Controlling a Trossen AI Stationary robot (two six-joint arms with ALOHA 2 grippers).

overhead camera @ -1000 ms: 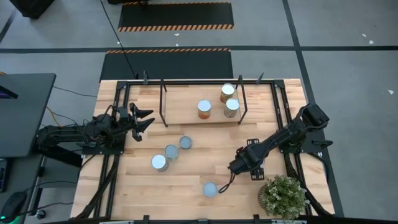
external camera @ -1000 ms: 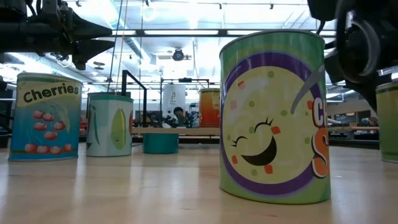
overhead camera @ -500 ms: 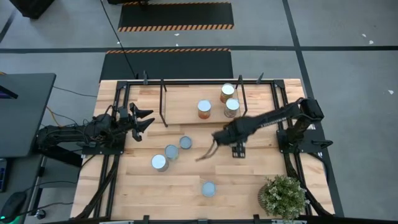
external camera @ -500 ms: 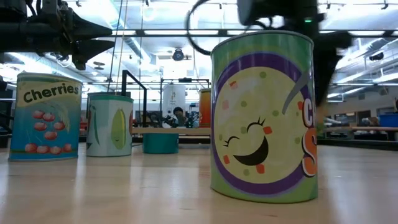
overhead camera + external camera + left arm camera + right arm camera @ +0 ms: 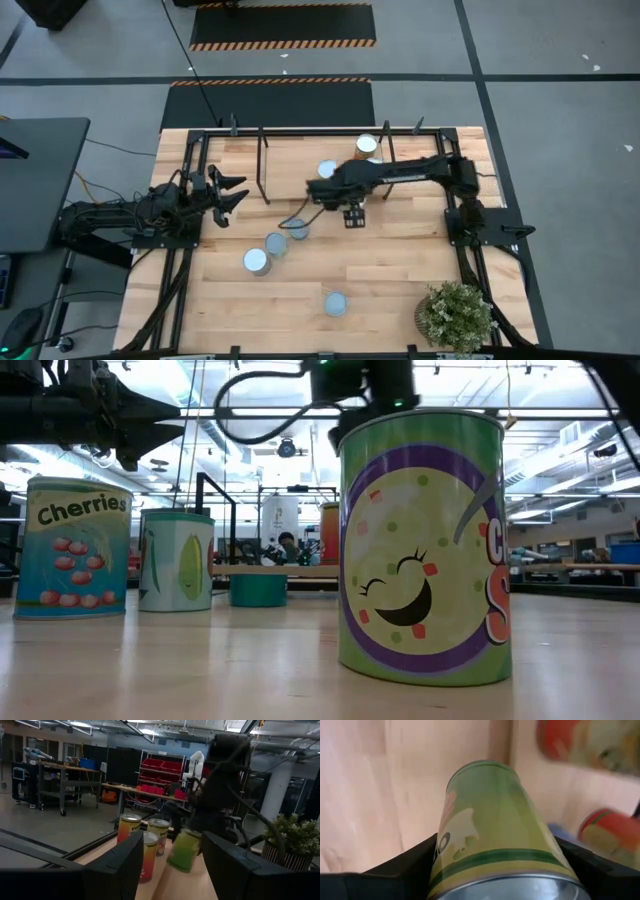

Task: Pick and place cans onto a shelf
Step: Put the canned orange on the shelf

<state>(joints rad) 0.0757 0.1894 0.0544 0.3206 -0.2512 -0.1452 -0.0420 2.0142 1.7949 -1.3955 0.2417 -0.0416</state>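
Note:
My right gripper [image 5: 318, 192] reaches across the table and is shut on a green-labelled can [image 5: 492, 825] over the front edge of the shelf [image 5: 290, 165]. The can also shows in the left wrist view [image 5: 184, 849]. Orange-labelled cans [image 5: 366, 145] stand on the shelf board, and one [image 5: 327, 170] is partly hidden by my arm. Several silver-topped cans [image 5: 276, 243] stand upright on the table in front of the shelf. One [image 5: 336, 303] stands near the front edge. My left gripper [image 5: 225, 195] is open and empty at the table's left. My right gripper pinches the green can's side wall [image 5: 447, 845] between its two fingers, one on each side, lying across the can. The can's silver rim [image 5: 510, 887] is toward the wrist. The can hangs tilted below the gripper, clear of the board and table.
A potted plant [image 5: 455, 315] stands at the front right corner. Black frame rails [image 5: 455, 170] run along both table sides, with upright shelf posts [image 5: 262, 160]. In the low view a cherries can [image 5: 75, 545], a corn can [image 5: 177, 560] and a large green can [image 5: 420, 545] stand close.
My right gripper has swung from the front right of the table, near the front can, up and toward the far left to the shelf's front edge, carrying the green can. The front can has shifted slightly to the left.

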